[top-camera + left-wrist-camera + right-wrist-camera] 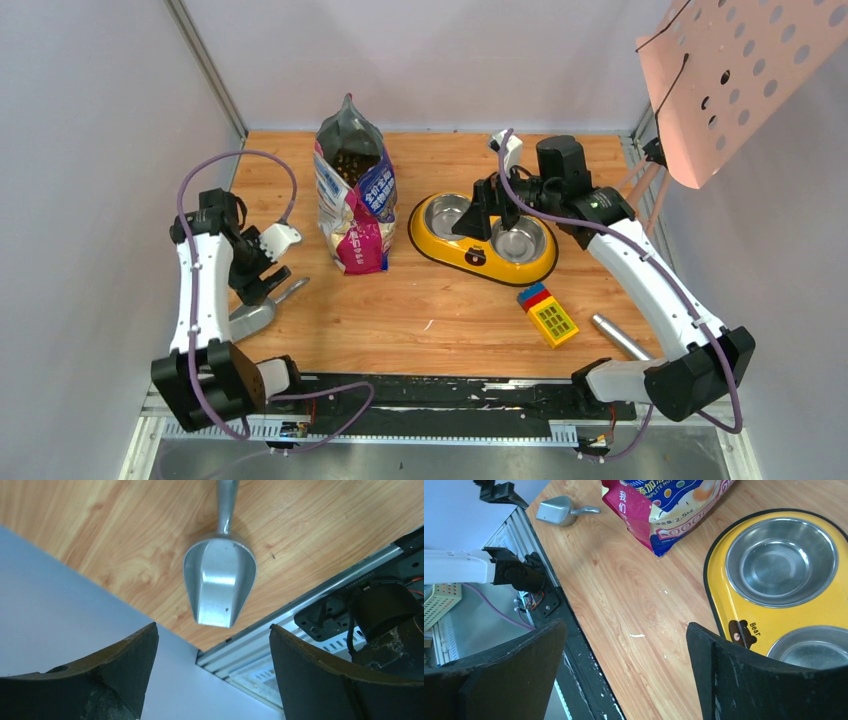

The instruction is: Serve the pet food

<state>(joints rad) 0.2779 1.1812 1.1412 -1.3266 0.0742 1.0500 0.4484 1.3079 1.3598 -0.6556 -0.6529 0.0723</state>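
Serving is barely getting under way. The pet food is sitting as dark kibble in the open mouth of the bag, which is standing upright on the wooden surface, just left of the yellow feeder. Both steel bowls are showing bare metal, with no kibble in either as far as the views show. The grey scoop is lying empty on the surface near its left edge, with only a dark speck or two inside.

The left hand is hovering directly over the scoop with its fingers spread wide, touching nothing. The right hand is hanging above the feeder, fingers likewise apart and carrying nothing. By my reading, everything is waiting to be done: taking up the scoop, dipping into the bag, filling a bowl.

As for writing, the feeder is showing a small bear face with the word "Bear" beside it. The bag is displaying part of "COMPLETE NUTRI…", a "2.5KG" mark and white Chinese characters on its magenta panel; the rest is running out of frame or is too small to read
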